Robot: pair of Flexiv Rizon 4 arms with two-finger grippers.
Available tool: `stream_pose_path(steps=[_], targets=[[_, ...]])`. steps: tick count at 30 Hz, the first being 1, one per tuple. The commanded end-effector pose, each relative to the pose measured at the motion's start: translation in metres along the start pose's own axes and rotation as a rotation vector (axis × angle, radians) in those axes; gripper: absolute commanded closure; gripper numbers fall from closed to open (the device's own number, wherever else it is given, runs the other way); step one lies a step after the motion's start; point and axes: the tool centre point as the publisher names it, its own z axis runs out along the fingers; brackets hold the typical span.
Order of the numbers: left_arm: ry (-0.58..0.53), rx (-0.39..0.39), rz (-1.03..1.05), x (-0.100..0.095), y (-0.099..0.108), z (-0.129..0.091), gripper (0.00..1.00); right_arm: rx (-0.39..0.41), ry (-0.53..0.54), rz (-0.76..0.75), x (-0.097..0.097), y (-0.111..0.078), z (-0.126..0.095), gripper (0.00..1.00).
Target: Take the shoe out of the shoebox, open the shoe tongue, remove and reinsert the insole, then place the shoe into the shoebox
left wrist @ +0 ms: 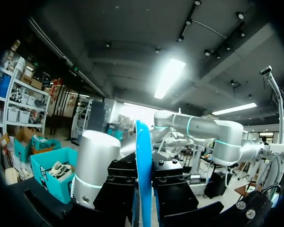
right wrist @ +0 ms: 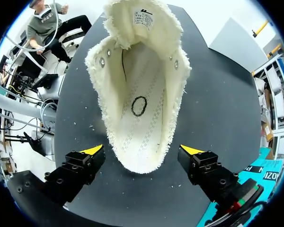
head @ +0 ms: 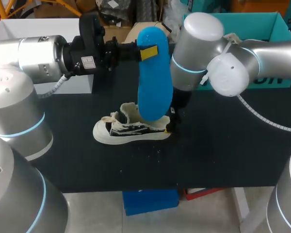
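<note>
1. While the left gripper point(left wrist: 144, 189) has its fingers clamped flat on either face of the blue insole point(head: 154, 77), near its upper end, the insole hangs upright with its lower end over the heel of the shoe point(head: 131, 128).
2. Right gripper point(right wrist: 142, 151): fingers spread, one on each side of the heel, gripping nothing. The right wrist view looks straight into the shoe point(right wrist: 139, 94): tongue folded forward, bare footbed, no blue inside.
3. Shoe stands on its sole on the dark surface point(head: 223, 155), toe toward my left. Teal shoebox point(head: 271, 24) sits well apart at the far right.
4. Judgement: insole is out; reinsertion is the step in hand. Next move calls for lowering the insole tip-first into the opening, angled toward the toe, with the right fingers closing on the heel to steady it.
5. Left arm reaches in level from the left, wrist horizontal. Right arm bends in from the right, wrist pointing down over the heel.
</note>
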Motion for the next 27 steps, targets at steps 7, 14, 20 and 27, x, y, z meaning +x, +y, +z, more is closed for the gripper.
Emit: stream_pose_path(steps=[7,14,20,27], targets=[[-0.004,-0.003,-0.001,0.0012,0.0003,0.0006,1.0,0.053,0.011,0.01,-0.0016,0.0055,0.0,0.0],[-0.004,-0.003,-0.001,0.0012,0.0003,0.0006,1.0,-0.072,0.015,0.011,-0.0018,0.0046,0.0016,0.0],[-0.004,-0.003,-0.001,0.0012,0.0003,0.0006,1.0,-0.267,0.012,0.021,-0.001,0.0051,-0.0002,0.0],[-0.004,-0.003,-0.001,0.0012,0.0003,0.0006,1.0,-0.402,0.011,0.024,-0.002,0.0075,-0.0024,0.0]])
